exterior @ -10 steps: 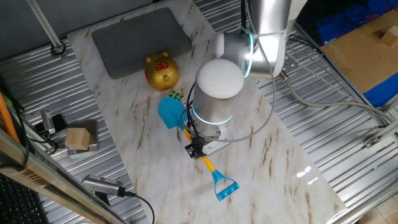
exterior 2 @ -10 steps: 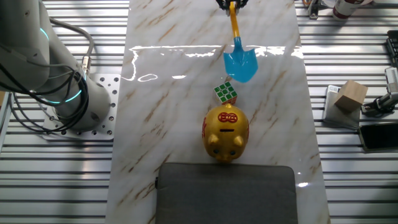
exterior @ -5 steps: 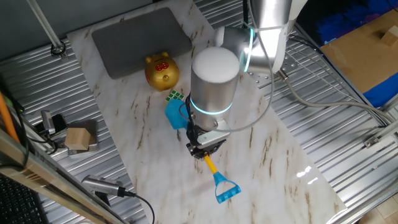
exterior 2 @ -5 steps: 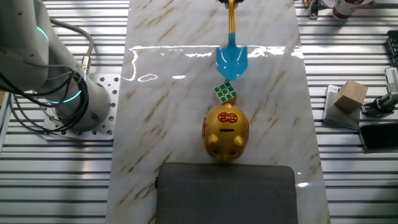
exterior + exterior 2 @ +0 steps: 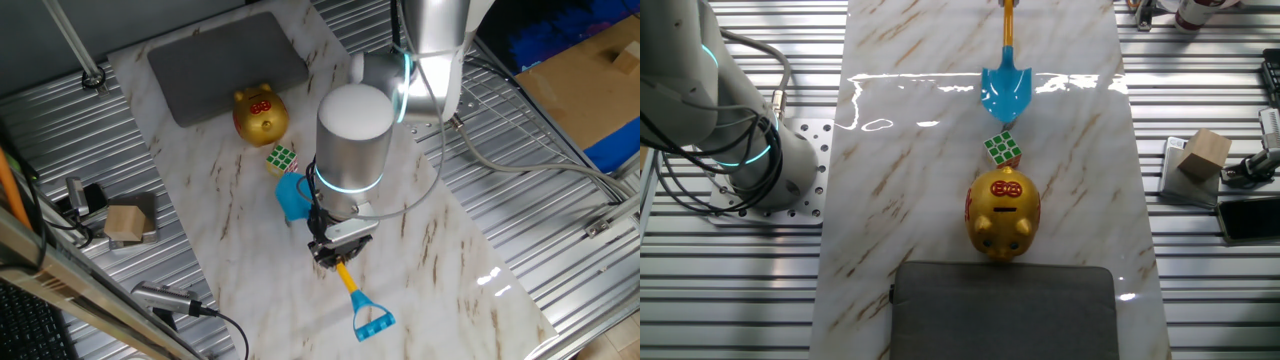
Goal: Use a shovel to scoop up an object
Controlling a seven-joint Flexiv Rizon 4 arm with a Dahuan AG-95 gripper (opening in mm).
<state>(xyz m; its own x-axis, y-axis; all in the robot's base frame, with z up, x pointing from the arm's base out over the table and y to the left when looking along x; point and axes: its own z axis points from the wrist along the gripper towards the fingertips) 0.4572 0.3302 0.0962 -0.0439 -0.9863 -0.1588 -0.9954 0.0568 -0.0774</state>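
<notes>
The shovel has a light-blue blade (image 5: 292,196), a thin yellow shaft (image 5: 347,277) and a blue end loop (image 5: 373,322). My gripper (image 5: 335,252) is shut on the shaft, under the arm's wrist. The blade lies low over the marble, its tip pointing at the puzzle cube (image 5: 282,158) with a small gap between them. In the other fixed view the blade (image 5: 1006,92) sits just above the cube (image 5: 1003,149), and the shaft (image 5: 1008,25) runs off the top edge. The gripper is out of that view.
A golden pig bank (image 5: 260,115) stands right behind the cube, also in the other fixed view (image 5: 1004,212). A grey pad (image 5: 230,65) lies beyond it. A tan wooden block (image 5: 127,222) sits off the marble on the metal table. Cables lie nearby.
The shovel has been drawn back from the cube along its shaft. The blade has swung sideways into line with the cube. The cube and the pig bank have not moved.
</notes>
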